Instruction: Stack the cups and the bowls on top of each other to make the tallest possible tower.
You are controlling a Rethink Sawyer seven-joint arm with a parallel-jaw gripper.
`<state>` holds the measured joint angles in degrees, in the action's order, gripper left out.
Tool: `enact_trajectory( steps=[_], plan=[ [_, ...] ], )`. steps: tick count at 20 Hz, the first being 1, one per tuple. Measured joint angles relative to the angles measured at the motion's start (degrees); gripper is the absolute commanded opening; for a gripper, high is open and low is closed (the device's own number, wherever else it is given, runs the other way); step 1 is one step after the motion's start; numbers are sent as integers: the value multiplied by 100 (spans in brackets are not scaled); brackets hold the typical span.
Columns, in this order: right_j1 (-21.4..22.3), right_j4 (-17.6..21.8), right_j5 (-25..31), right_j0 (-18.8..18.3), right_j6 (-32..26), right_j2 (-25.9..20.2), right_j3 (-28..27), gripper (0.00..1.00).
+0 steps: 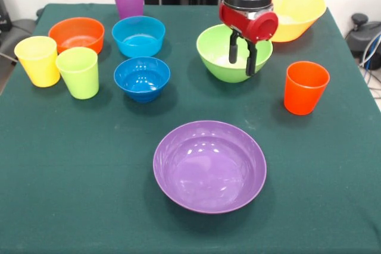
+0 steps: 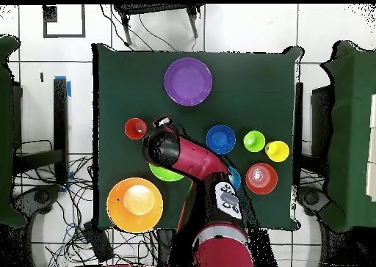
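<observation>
Glossy plastic, light and slippery: the green bowl (image 1: 229,52) at upper right of centre sits under the claw (image 1: 243,57), whose fingers hang fully parted and empty over its rim. I'd pinch the thin wall there.

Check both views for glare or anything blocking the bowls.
Front view: ceiling-light glints speckle the purple bowl; the gripper hangs in front of the green bowl. Overhead view: the arm hides most of that green bowl.
</observation>
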<state>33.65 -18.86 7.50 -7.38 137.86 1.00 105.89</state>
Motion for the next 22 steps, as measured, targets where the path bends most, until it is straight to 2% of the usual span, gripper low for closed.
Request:
enact_trajectory(
  steps=[12, 22],
  plan=[
    [-400, -133, -558, 91, 0, 15, 13, 100],
    [-688, -135, -605, 93, 0, 38, 12, 100]
  ],
)
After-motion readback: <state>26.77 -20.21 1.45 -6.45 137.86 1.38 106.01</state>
